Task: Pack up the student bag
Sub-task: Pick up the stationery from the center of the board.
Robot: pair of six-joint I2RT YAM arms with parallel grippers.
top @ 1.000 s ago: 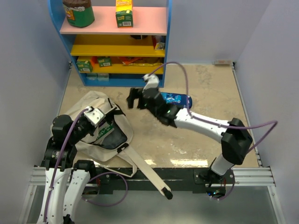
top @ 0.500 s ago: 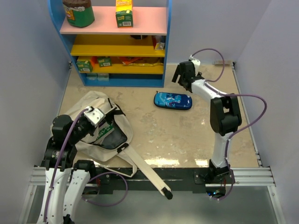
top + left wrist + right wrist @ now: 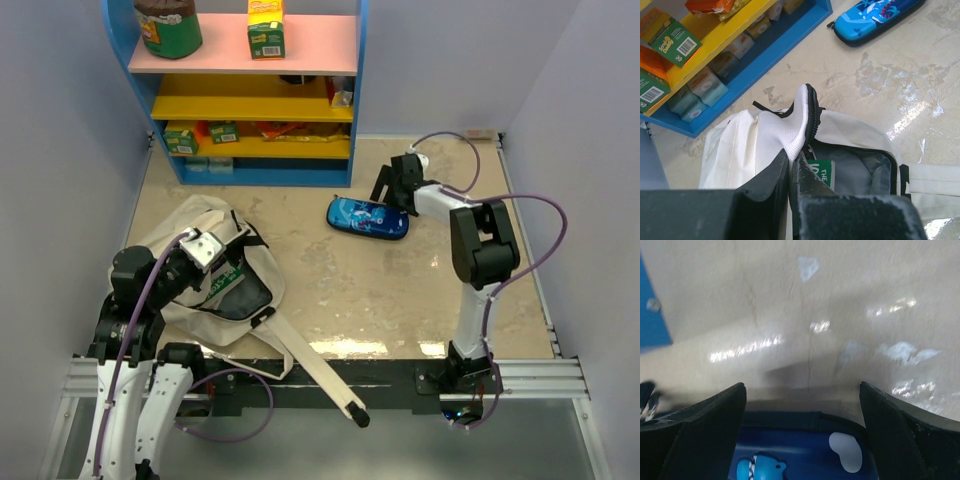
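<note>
The left claw (image 3: 790, 162) is pinched shut on the raised rim of the bag (image 3: 735, 150). The bag lies slumped and open at the near left of the table (image 3: 340, 290), with a green item (image 3: 821, 172) in its mouth. The right claw (image 3: 802, 387) is spread wide just over one edge of the blue pencil case (image 3: 790, 445), well apart from the bag and near the shelf (image 3: 250, 110).
</note>
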